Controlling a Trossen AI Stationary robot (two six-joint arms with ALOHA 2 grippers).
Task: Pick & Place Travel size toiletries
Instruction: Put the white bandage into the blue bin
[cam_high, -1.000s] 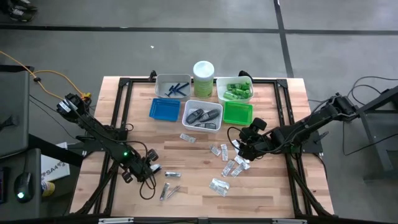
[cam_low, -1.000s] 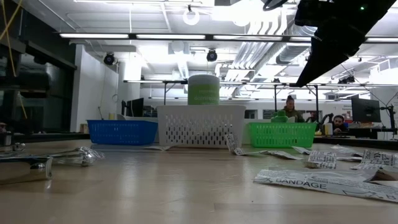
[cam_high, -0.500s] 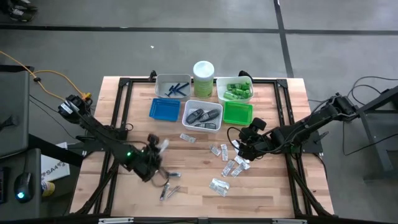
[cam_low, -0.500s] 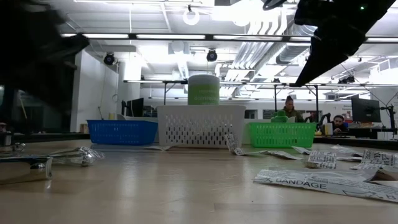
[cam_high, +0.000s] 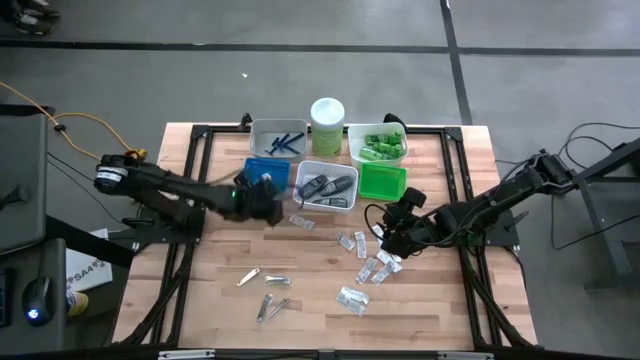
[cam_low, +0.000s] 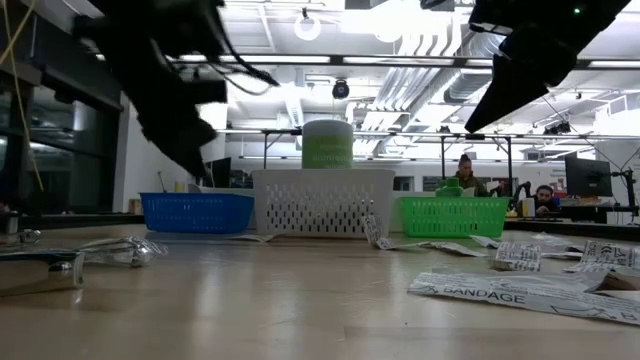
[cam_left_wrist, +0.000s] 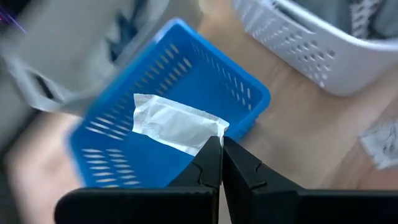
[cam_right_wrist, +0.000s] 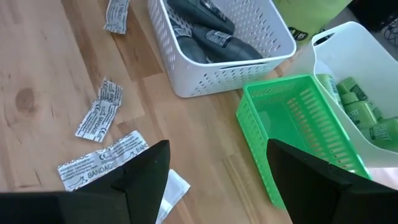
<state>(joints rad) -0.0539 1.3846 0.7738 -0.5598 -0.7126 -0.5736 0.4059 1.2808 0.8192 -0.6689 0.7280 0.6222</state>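
My left gripper (cam_high: 268, 193) hovers over the blue tray (cam_high: 258, 167), shut on a white packet (cam_left_wrist: 174, 123). The wrist view shows the packet above the tray's inside (cam_left_wrist: 155, 81). My right gripper (cam_high: 392, 236) is open and stays above the loose bandage packets (cam_high: 366, 264) on the right half of the table. Its fingers (cam_right_wrist: 144, 169) stand wide apart and touch nothing. Metal clippers (cam_high: 270, 300) lie flat near the front edge. The white basket (cam_high: 325, 187) holds dark grey cases. Another white tray (cam_high: 377, 145) holds green tubes, and the grey tray (cam_high: 278, 140) holds blue razors. My left gripper pinches the packet by one end (cam_left_wrist: 216, 132) between its two fingertips (cam_left_wrist: 211, 158). The packet is lifted clear and sticks out past the fingers, over the blue tray. One layer or several, I cannot tell.
The green tray (cam_high: 382, 182) sits right of the white basket. A tall pale-green canister (cam_high: 327, 122) stands at the far edge between the trays. More packets (cam_right_wrist: 99, 118) lie by the white basket. People sit in the room beyond the table (cam_low: 465, 172).
My left gripper has risen from the near left part of the table and swung toward the far edge. It has carried the white packet clear of the wood to above the blue tray. The right arm has kept still.
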